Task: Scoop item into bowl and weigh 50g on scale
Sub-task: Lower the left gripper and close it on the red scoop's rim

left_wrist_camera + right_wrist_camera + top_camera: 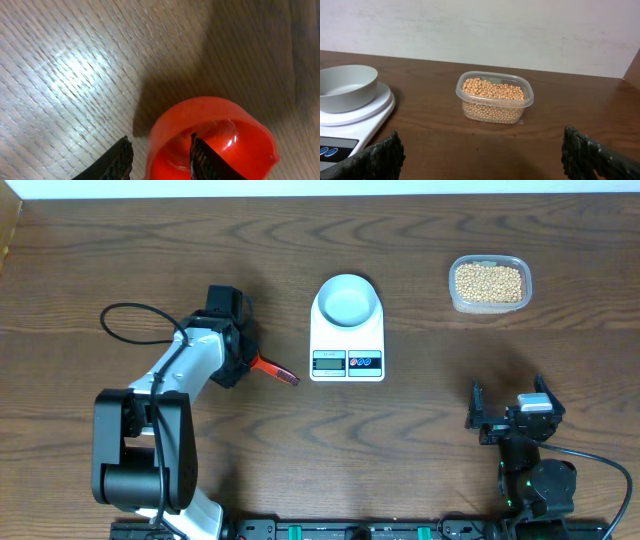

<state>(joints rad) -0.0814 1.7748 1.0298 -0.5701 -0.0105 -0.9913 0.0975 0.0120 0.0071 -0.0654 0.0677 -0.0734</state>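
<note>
L fingers (119, 162) stand part open astride the wall of a red scoop (215, 145). One finger is inside the cup and the other outside, w/ a thin strip of table (75, 75) showing btwn it and the rim, so no firm grip shows. R fingers (380, 155) are spread wide and hold nothing, well above the table at its near R side.

Beans (492, 90): small, round, tan-yellow, pea-like, a loose heap filling a clear rectangular tub (529, 101) almost to the rim (rounded corners, open top). The tub sits at the far R of the table, straight ahead of the R fingers, centred btwn them and well apart from both. L fingers are well apart from it too, on the other side of the scale (347, 340). Bowl (347, 302), pale blue-white w/ a smooth rim, sits on the scale's platform.
</note>
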